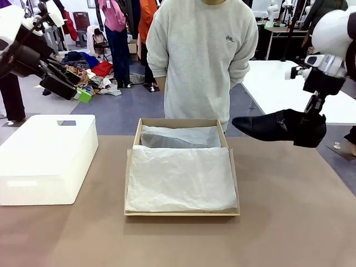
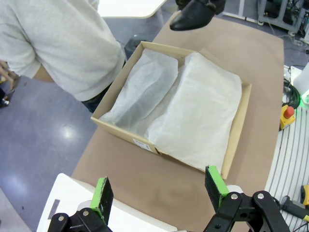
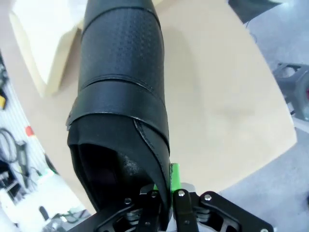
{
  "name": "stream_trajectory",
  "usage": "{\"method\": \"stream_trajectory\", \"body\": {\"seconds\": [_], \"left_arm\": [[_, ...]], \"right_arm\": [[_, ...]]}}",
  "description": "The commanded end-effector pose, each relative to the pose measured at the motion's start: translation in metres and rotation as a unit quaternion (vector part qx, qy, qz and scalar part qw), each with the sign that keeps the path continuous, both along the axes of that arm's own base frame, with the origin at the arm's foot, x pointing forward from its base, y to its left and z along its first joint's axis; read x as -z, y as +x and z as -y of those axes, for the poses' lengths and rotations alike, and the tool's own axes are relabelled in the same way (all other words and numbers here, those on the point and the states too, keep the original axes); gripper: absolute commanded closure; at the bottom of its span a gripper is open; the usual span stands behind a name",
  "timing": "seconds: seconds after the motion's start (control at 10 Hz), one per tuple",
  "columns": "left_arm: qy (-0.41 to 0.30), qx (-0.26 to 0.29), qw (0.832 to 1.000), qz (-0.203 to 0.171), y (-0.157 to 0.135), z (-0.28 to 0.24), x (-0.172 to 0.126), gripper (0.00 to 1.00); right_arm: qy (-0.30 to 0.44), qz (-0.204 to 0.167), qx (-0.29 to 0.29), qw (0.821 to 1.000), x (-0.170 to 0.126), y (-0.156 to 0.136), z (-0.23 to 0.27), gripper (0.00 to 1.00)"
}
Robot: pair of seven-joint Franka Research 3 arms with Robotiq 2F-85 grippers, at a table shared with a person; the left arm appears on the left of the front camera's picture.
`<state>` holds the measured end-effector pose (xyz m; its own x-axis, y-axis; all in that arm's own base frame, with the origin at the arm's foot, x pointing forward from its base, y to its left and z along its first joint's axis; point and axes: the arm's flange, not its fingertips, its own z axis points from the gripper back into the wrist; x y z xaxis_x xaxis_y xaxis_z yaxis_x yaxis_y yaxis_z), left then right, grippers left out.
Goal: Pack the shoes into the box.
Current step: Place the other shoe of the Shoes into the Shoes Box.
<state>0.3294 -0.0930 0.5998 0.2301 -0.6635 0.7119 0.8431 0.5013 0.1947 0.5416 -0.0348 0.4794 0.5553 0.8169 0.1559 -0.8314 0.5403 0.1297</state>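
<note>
Shoe [image 1: 275, 127] hangs from right tool [image 1: 311, 115], heel clamped.

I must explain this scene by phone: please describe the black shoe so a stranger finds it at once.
Start at the brown table; go to its far right side, past the open cardboard box. There the right pincer holds the shoe in the air by its heel. It alone is glossy black and pointed; the box and white bin are pale, on the table.

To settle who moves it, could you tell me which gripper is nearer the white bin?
The left. The left gripper hangs open above the bin; the right gripper, clamping a shoe, is away beyond the box.
</note>
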Motion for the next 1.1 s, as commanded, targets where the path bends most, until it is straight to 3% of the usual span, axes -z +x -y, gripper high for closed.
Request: {"method": "stream_trajectory", "body": {"seconds": [0.0,0.2,0.3,0.4,0.9,1.0], "left_arm": [[-0.004,0.008,1.0,0.001,0.001,-0.001,0.0,0.0],[-0.004,0.008,1.0,0.001,0.001,-0.001,0.0,0.0],[-0.004,0.008,1.0,0.001,0.001,-0.001,0.0,0.0],[-0.004,0.008,1.0,0.001,0.001,-0.001,0.0,0.0],[-0.004,0.008,1.0,0.001,0.001,-0.001,0.0,0.0],[-0.004,0.008,1.0,0.001,0.001,-0.001,0.0,0.0]], "right_arm": [[0.012,-0.019,0.084,0.996,-0.011,0.013,-0.008,1.0],[0.011,-0.004,0.075,0.997,-0.019,0.008,-0.018,1.0],[-0.034,0.051,0.041,0.997,-0.02,0.009,-0.023,1.0],[0.005,-0.015,0.072,0.997,-0.011,0.005,-0.008,1.0],[-0.005,-0.014,0.068,0.998,-0.005,0.007,-0.008,1.0],[0.01,-0.003,0.112,0.994,-0.01,0.009,-0.024,1.0]]}}
